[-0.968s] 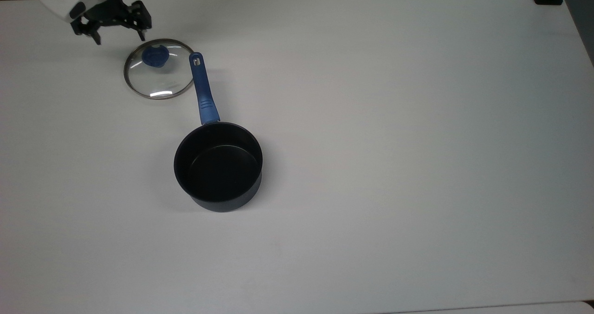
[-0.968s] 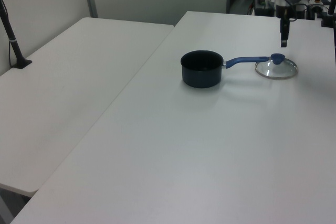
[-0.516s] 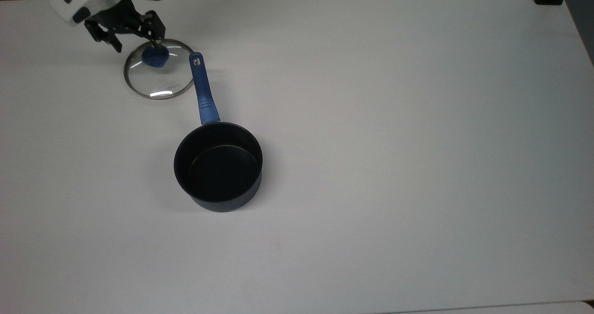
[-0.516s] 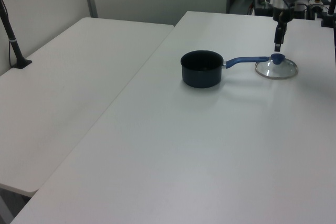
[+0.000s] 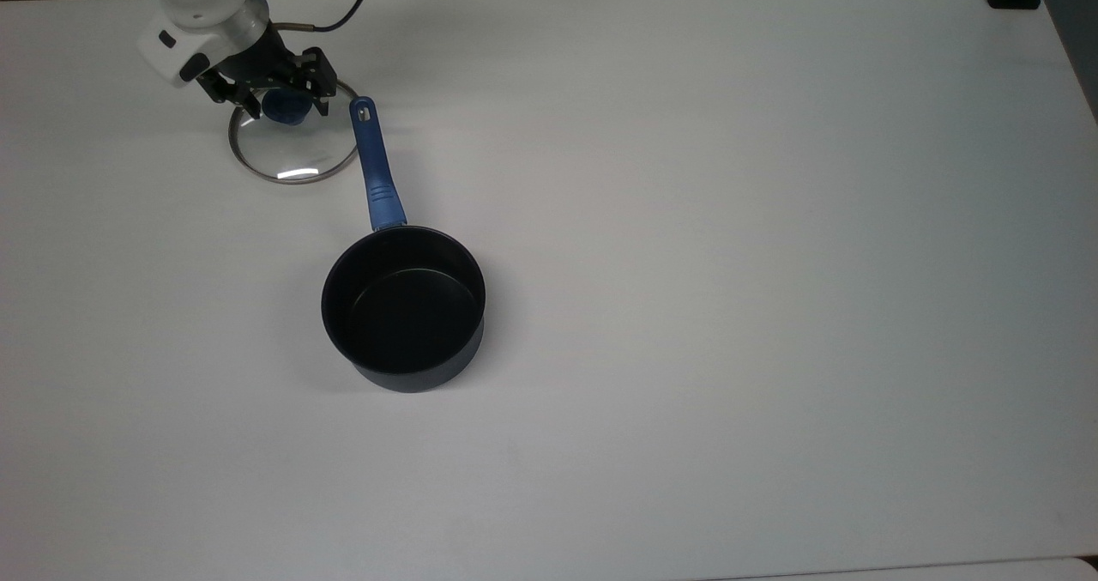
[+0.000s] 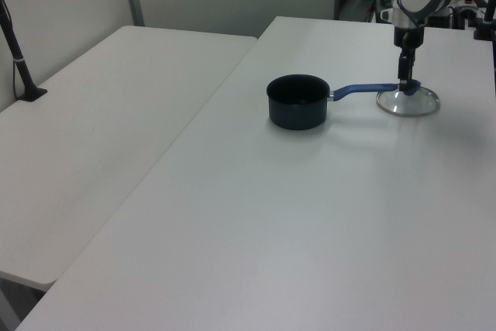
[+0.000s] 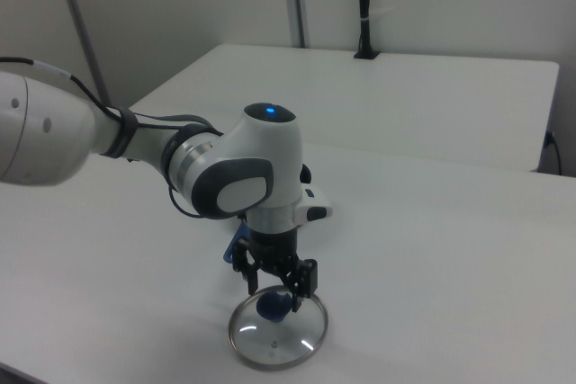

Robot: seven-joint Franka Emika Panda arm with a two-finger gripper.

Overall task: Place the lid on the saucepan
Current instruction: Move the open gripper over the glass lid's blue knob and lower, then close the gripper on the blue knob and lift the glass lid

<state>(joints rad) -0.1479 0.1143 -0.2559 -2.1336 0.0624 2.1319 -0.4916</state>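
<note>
- A wide white rectangular table [image 5: 729, 220] fills the scene.
- A second white table [image 6: 108, 114] adjoins it (with a black upright post [image 6: 17, 56] clamped at its edge).

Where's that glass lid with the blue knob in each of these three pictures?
Top view: the lid lies upper left, under the pincer.
Left view: the lid sits upper right, past the saucepan handle's tip.
Right view: the lid lies bottom centre, below the arm.
Shared landmark: its blue knob, between the pincer's fingers.
</note>
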